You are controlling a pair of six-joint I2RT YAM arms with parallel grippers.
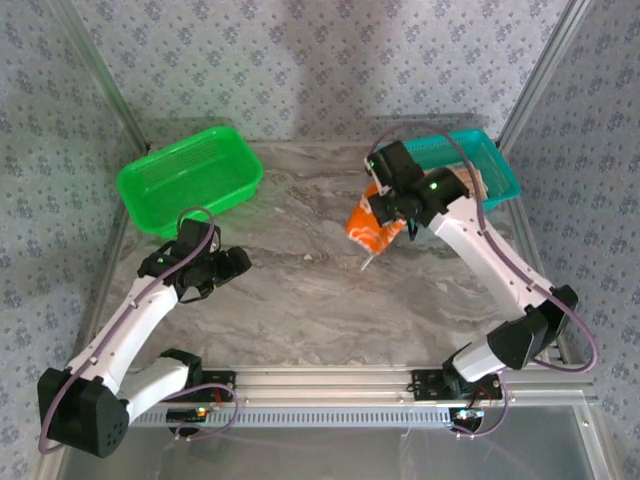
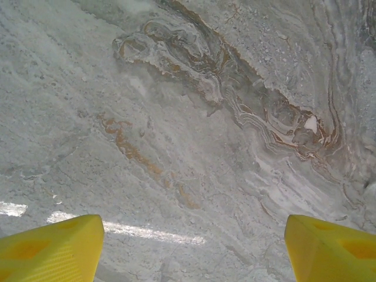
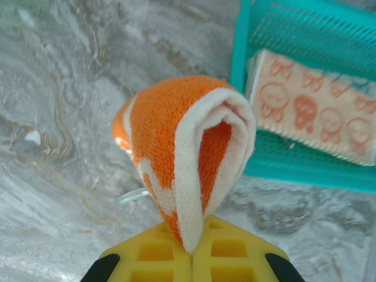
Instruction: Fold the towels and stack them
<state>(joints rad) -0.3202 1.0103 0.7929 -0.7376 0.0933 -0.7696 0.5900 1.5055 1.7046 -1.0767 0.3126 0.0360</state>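
An orange towel with white figures [image 3: 176, 147] hangs bunched from my right gripper [image 3: 192, 249], which is shut on its edge. From above, that orange towel [image 1: 372, 228] dangles over the marble table just left of the teal basket [image 1: 495, 170]. A cream towel with orange sun faces [image 3: 311, 108] lies folded inside the teal basket [image 3: 241, 76]. My left gripper [image 2: 191, 247] is open, its yellow fingers [image 2: 53, 247] spread wide over bare marble with nothing between them. In the top view the left gripper [image 1: 228, 262] sits low at the table's left side.
A green plastic basket [image 1: 190, 180] stands at the back left. The marble tabletop [image 1: 300, 290] lies bare between the two arms. Metal frame posts rise at both back corners, and an aluminium rail [image 1: 330, 380] runs along the near edge.
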